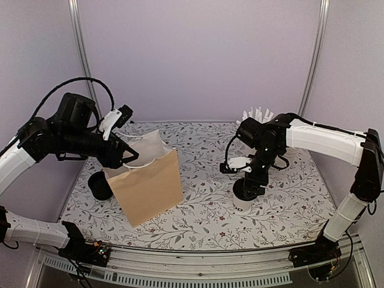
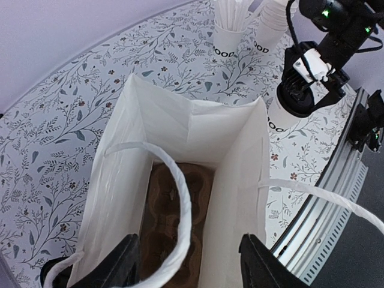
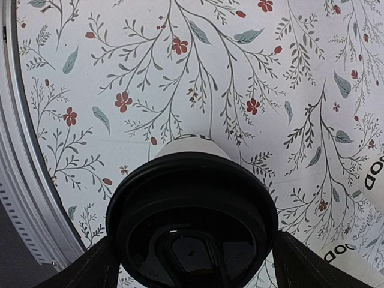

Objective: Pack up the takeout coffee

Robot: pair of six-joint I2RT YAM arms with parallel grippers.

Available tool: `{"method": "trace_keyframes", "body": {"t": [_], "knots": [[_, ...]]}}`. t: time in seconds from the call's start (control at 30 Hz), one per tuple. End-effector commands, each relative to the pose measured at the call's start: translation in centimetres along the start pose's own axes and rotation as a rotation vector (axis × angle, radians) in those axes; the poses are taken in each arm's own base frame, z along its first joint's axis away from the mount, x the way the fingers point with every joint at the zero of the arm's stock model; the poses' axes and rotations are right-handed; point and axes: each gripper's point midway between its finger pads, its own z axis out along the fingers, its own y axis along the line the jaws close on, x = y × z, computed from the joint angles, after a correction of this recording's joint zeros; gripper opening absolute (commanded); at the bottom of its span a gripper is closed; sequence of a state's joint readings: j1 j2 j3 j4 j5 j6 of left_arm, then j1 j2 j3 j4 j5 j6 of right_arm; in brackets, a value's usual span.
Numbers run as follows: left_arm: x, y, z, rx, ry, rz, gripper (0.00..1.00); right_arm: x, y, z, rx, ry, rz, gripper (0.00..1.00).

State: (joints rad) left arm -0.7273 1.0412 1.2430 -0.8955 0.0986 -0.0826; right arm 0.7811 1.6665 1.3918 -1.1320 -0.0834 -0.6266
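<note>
Right gripper sits directly above the takeout coffee, fingers spread wide with one on each side of the black lid. Pads look just clear of the rim, but the wrist view is too close to be sure. The cup stands upright on the table, right of centre.

Left gripper is at the mouth of the paper bag, fingers apart, with a white handle loop running into the gap between them. Bag is upright with its mouth open, and a cardboard cup carrier lies on its floor.

Stack of black lids is just beside the bag's left side, partly hidden by it.

Room:
- Bare floral tabletop lies between the coffee and the bag.
- The metal front rail is near the cup on the robot's side.
- Straw cup and stacked cups stand behind it toward the back wall, close but not touching.
- The bag's other handle sticks out sideways toward the rail.
</note>
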Motion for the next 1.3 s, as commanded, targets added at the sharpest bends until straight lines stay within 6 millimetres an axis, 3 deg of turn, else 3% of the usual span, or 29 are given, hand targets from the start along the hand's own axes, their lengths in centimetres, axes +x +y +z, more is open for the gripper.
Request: {"method": "trace_keyframes", "body": {"t": [0.0, 0.23, 0.33, 0.5, 0.6, 0.73, 0.87, 1.0, 1.27], "knots": [[0.4, 0.2, 0.6, 0.003, 0.013, -0.016, 0.59, 0.1, 0.3, 1.1, 0.0, 0.021, -0.005, 0.9], [0.1, 0.2, 0.2, 0.002, 0.001, -0.014, 0.59, -0.3, 0.0, 0.8, 0.019, 0.008, -0.005, 0.83], [-1.2, 0.0, -0.7, 0.006, -0.033, -0.021, 0.59, -0.9, -0.4, -0.2, 0.043, -0.023, -0.013, 0.78], [-5.4, -1.8, -4.4, 0.082, -0.166, -0.034, 0.6, -2.9, -0.9, -3.9, 0.093, -0.135, -0.047, 0.69], [-6.4, -1.7, -6.1, 0.065, -0.203, -0.03, 0.61, -4.3, -1.0, -6.9, 0.122, -0.221, -0.074, 0.66], [-4.9, 1.1, -6.8, -0.099, -0.156, -0.064, 0.63, -5.4, -0.7, -10.2, 0.149, -0.311, -0.12, 0.63], [-1.7, 3.7, -5.7, -0.238, -0.064, -0.151, 0.64, -6.4, -0.3, -13.2, 0.16, -0.373, -0.16, 0.59], [0.6, 3.9, -4.1, -0.247, 0.003, -0.158, 0.65, -7.3, -0.1, -15.4, 0.165, -0.425, -0.178, 0.51], [0.8, 4.0, -4.0, -0.245, 0.008, -0.11, 0.66, -9.2, -0.4, -19.6, 0.203, -0.514, -0.201, 0.41]]}}
